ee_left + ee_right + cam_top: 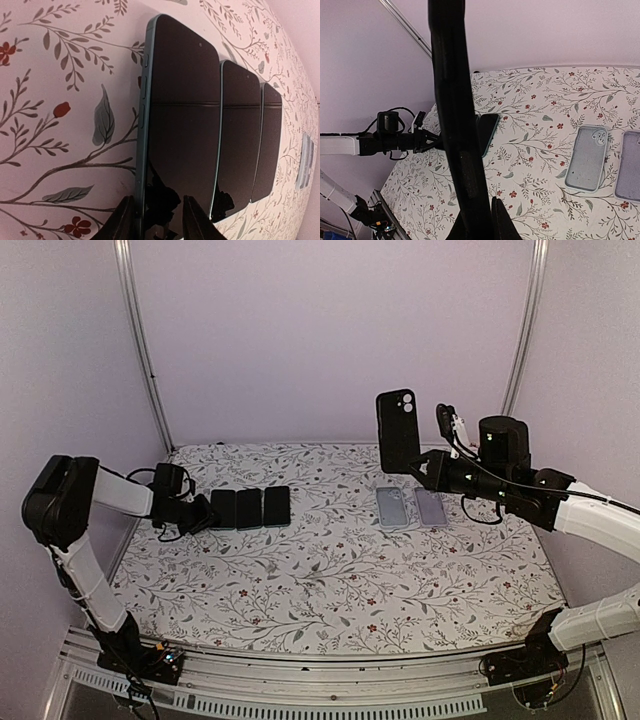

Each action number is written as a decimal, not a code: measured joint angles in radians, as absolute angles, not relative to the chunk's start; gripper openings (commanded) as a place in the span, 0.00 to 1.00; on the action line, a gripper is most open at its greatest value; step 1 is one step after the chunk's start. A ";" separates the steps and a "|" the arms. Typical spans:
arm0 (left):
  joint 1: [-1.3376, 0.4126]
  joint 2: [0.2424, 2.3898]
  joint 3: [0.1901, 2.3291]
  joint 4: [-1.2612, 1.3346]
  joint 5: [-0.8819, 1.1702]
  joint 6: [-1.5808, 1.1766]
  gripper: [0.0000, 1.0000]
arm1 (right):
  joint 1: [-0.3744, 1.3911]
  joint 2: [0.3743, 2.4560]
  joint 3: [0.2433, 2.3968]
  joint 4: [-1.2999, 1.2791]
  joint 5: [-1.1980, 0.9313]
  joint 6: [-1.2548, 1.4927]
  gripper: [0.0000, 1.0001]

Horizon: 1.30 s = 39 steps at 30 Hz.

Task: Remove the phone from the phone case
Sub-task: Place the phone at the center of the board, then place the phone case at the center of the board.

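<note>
Phone case of matte black plastic [397,430] is being pinched at its lower edge by the right gripper [421,466], its jaws closed on the case, which is standing upright in the air. The left gripper [157,224] is sitting low on the floral tablecloth [330,580], fingers [124,220] slightly apart, straddling the near end of the closest glossy black phone [182,115]. That phone is lying flat, running lengthwise across this nearer arm's reach.

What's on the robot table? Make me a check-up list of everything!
Surface: flowery tablecloth, flat.
Job's things: black case held upright in the air; three dark phones in a row; two empty cases lying flat.
Clutter: nothing seen.
Grippers: right gripper jaws shut on the black case; left gripper jaws straddle the nearest phone's end, grip unclear.
Cables: black wires loop near both grippers.
Surroundings: plain walls, metal poles.
</note>
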<state>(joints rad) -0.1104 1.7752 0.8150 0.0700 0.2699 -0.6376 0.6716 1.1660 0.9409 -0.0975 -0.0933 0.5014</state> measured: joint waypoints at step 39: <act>-0.225 1.517 0.945 -0.157 0.175 -0.508 0.86 | 0.405 1.238 0.899 -0.270 -0.172 0.438 0.00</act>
